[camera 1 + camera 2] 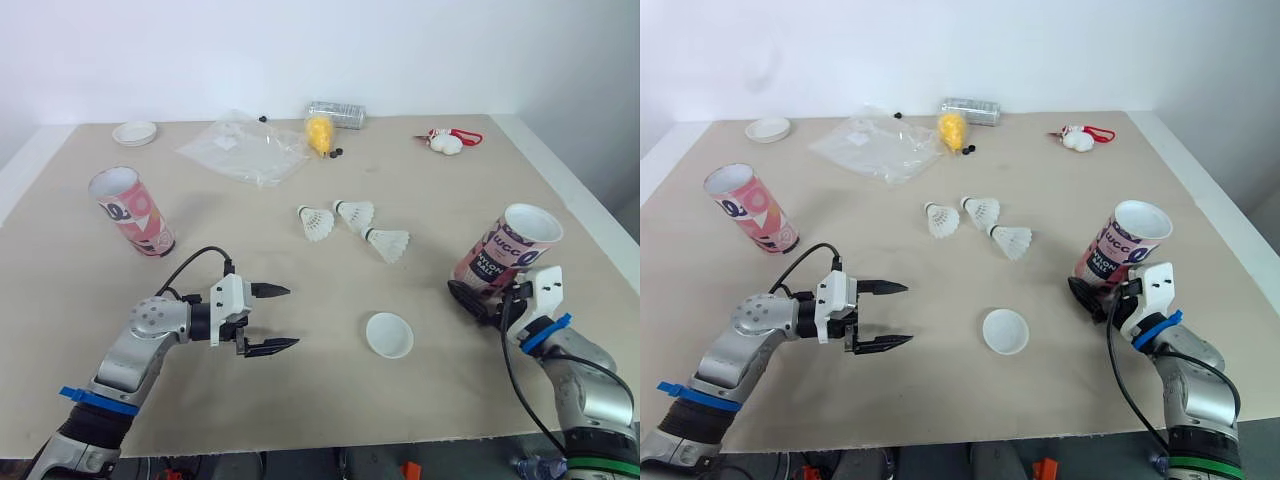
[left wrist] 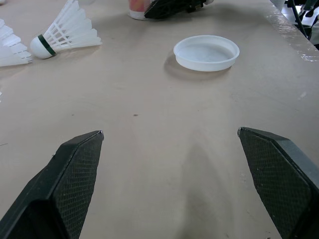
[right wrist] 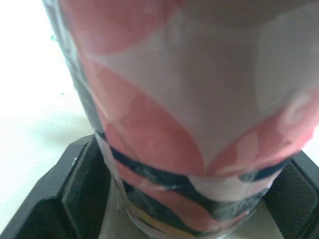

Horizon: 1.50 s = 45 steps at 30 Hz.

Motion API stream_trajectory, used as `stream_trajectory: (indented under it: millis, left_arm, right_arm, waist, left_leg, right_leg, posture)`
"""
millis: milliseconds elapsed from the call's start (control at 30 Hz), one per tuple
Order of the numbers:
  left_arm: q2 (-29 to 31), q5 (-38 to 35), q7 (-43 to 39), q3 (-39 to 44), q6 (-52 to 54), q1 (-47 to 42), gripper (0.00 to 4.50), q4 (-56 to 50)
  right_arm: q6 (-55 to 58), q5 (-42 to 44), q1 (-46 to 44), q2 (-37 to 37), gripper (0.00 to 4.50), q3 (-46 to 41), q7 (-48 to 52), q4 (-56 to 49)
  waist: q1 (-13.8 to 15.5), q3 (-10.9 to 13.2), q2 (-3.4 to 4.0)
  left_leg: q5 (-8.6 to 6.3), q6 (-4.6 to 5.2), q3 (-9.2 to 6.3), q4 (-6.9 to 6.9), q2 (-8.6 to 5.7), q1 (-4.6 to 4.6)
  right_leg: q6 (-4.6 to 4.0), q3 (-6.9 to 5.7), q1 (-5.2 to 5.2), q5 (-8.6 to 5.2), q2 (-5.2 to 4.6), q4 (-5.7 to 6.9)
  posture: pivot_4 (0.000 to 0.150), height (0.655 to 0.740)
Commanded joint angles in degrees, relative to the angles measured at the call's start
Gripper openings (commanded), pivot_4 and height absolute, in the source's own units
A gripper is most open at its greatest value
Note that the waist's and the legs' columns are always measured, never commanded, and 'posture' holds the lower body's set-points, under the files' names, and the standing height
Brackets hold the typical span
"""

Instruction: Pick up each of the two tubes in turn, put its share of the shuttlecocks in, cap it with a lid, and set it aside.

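1. My left tool [image 1: 292,317] hovers low over the counter [image 1: 300,400]. Its two fingers are spread wide, with nothing between them.
2. Just ahead of its fingertips the near lid [image 1: 389,334] lies rim up on the counter, clear of both fingers.
3. My right tool [image 1: 478,300] clasps the right tube [image 1: 505,250] at its base, with a finger against each side. The tube's open mouth faces up and it stands upright.
4. Three shuttlecocks [image 1: 355,213] lie on their sides in a loose cluster, out beyond the near lid and between my two tools. None touches a tool.
5. The left tube [image 1: 135,212] stands open-mouthed beyond my left tool, on its outer side and well apart.
6. Farther out past that tube sit the far lid [image 1: 134,133] and a clear bag [image 1: 245,148].
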Motion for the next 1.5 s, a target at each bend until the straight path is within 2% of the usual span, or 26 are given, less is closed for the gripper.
stream_trajectory:
  millis: [33, 400, 667, 833, 1033, 1200, 1500]
  left_arm:
    - [-0.2, 0.0, 0.5, 0.4, -0.4, -0.3, 4.50, -0.8]
    - [-1.0, 0.4, 0.2, -0.2, -0.8, -1.8, 4.50, 1.1]
    - [-0.9, 0.7, -0.4, 0.3, -1.3, -2.9, 4.50, 3.3]
    - [-1.7, 0.9, 2.0, 1.4, -0.9, -3.0, 4.50, 4.7]
    - [-2.2, 0.5, 5.8, 2.9, -0.6, -1.7, 4.50, 3.9]
    - [-4.4, 0.3, 15.6, 7.4, 1.3, 2.4, 4.50, -0.9]
    - [-10.4, 1.6, 36.8, 17.7, 6.9, 12.2, 4.50, -9.5]
  right_arm:
    - [1.1, 1.4, 3.8, -1.6, 4.47, -1.6, 1.7, -2.6]
    - [4.5, 5.6, 15.6, -7.0, 4.47, -5.7, 7.9, -11.4]
    - [2.6, 6.8, 18.6, -11.1, 4.47, -3.1, 17.9, -19.4]
    - [1.0, 4.2, 12.3, -11.9, 4.47, 5.6, 20.8, -23.9]
    - [2.4, 3.8, 0.0, -9.8, 4.47, 14.0, 22.1, -20.6]
    - [3.3, 2.4, -12.2, -4.5, 4.47, 20.7, 22.4, -13.5]
    - [3.5, -0.4, -22.4, 4.7, 4.47, 26.3, 20.1, -6.7]
  waist:
    - [0.1, 0.0, -0.01]
    - [0.0, 0.0, -0.06]
    - [-0.2, 0.0, -0.05]
    - [-0.3, 0.0, -0.06]
    - [-0.1, 0.0, -0.09]
    - [-0.1, 0.0, -0.13]
    - [0.0, 0.0, -0.14]
  left_leg:
    - [0.00, 0.00, -0.02, 0.00, 0.00, 0.00]
    - [0.00, 0.00, -0.03, 0.06, -0.03, 0.01]
    - [0.00, 0.00, -0.03, 0.09, -0.03, 0.01]
    - [0.00, 0.00, -0.04, 0.15, -0.02, 0.04]
    - [0.01, -0.02, -0.04, 0.23, -0.02, -0.03]
    - [0.01, -0.02, -0.05, 0.15, -0.02, -0.04]
    - [0.01, -0.02, -0.08, 0.08, 0.00, -0.03]
  right_leg:
    - [0.02, -0.02, 0.02, -0.02, 0.00, 0.00]
    - [-0.18, 0.01, 0.06, -0.14, -0.01, -0.01]
    - [-0.20, 0.02, 0.06, -0.15, 0.00, 0.00]
    - [-0.22, 0.02, 0.07, -0.09, 0.03, 0.00]
    - [-0.15, 0.03, 0.07, -0.05, 0.02, 0.00]
    - [0.05, 0.01, 0.03, 0.04, 0.02, 0.00]
    - [0.02, -0.02, 0.02, 0.02, 0.01, 0.00]
  posture:
    - [0.150, 0.7400]
    - [0.150, 0.7400]
    - [0.150, 0.7400]
    - [0.150, 0.7400]
    - [0.150, 0.7400]
    - [0.150, 0.7400]
    - [0.150, 0.7400]
